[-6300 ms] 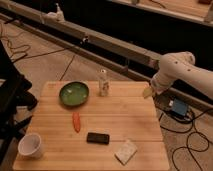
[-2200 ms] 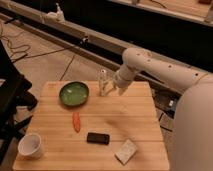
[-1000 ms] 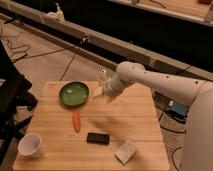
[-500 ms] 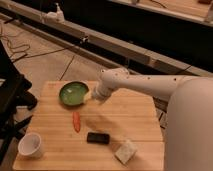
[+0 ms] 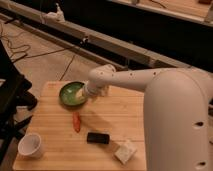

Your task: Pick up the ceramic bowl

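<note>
The ceramic bowl (image 5: 70, 93) is a round, shallow, glossy green bowl at the back left of the wooden table (image 5: 110, 112). My white arm reaches in from the right across the table's back edge. My gripper (image 5: 82, 92) is over the bowl's right side, at or just inside its rim, and hides part of that rim.
A white cup (image 5: 30, 145) stands at the front left. An orange carrot-like piece (image 5: 76, 121) lies below the bowl. A black rectangular object (image 5: 98, 137) and a pale sponge-like block (image 5: 124, 151) lie toward the front. Cables run across the floor behind.
The arm has swung from the right of the table leftward along the back edge. The gripper has passed where the small bottle stood and now sits over the bowl's right side. The bottle is hidden.
</note>
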Robot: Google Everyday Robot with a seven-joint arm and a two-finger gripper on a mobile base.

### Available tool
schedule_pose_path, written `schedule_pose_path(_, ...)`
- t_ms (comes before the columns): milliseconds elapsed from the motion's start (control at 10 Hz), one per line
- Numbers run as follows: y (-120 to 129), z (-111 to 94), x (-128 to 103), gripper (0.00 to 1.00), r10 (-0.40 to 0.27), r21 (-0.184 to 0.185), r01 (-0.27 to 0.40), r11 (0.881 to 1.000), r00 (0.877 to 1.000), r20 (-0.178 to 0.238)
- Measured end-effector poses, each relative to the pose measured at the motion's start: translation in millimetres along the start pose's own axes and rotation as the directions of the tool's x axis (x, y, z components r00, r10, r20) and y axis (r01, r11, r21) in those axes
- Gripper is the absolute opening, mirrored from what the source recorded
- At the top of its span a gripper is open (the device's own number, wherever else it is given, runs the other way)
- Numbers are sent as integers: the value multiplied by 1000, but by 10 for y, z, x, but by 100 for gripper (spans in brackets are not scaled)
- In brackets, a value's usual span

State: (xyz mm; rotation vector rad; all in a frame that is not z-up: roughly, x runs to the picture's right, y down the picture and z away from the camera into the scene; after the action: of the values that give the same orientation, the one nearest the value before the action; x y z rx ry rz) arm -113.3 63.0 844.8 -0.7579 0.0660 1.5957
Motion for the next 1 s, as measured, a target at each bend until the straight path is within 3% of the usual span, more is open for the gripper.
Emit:
schedule_pose_path(200, 46, 254, -53, 61, 11, -20, -12, 1000, 999, -47)
schedule_pose_path(500, -4, 508, -229, 61, 36, -44, -40, 998, 996, -86)
schedule_pose_path(1000, -76, 650, -543, 59, 95, -149, -108, 983, 991, -95)
